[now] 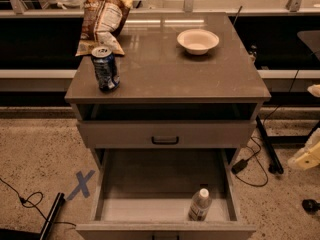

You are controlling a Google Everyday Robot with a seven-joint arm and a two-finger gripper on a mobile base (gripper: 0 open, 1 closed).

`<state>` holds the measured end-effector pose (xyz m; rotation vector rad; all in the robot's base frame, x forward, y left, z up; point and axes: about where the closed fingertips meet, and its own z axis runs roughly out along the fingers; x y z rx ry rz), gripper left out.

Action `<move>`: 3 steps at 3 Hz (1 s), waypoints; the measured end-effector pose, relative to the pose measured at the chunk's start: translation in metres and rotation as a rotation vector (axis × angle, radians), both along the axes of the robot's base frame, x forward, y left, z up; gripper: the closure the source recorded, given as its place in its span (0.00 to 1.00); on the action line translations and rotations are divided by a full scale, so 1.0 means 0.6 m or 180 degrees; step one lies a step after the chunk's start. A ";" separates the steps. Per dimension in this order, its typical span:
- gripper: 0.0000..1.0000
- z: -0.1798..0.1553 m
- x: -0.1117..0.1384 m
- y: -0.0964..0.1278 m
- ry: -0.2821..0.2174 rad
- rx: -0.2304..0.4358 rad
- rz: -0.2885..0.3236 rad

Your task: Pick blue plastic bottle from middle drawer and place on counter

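Observation:
The blue plastic bottle (200, 204) stands upright in the front right corner of the open middle drawer (150, 184); it is clear with a white cap. The drawer is pulled out below the closed drawer with the black handle (165, 140). The counter (175, 71) tops the cabinet. Pale parts of my arm and gripper (308, 156) show only at the right edge of the view, beside the cabinet and well away from the bottle. Most of the arm is out of view.
On the counter stand a blue-and-silver soda can (105, 68) at front left, a chip bag (105, 16) at back left and a white bowl (198, 40) at back right. Cables and a black stand leg (269, 151) lie on the floor right of the cabinet. A blue tape X (81, 184) marks the floor at left.

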<state>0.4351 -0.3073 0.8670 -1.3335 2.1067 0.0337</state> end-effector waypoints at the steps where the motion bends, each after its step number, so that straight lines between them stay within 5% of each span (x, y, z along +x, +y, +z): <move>1: 0.00 -0.044 0.009 -0.002 0.0154 0.0143 0.0037; 2: 0.00 -0.162 0.009 -0.006 0.0280 0.0524 0.0139; 3: 0.00 -0.263 -0.002 -0.004 0.0136 0.0819 0.0256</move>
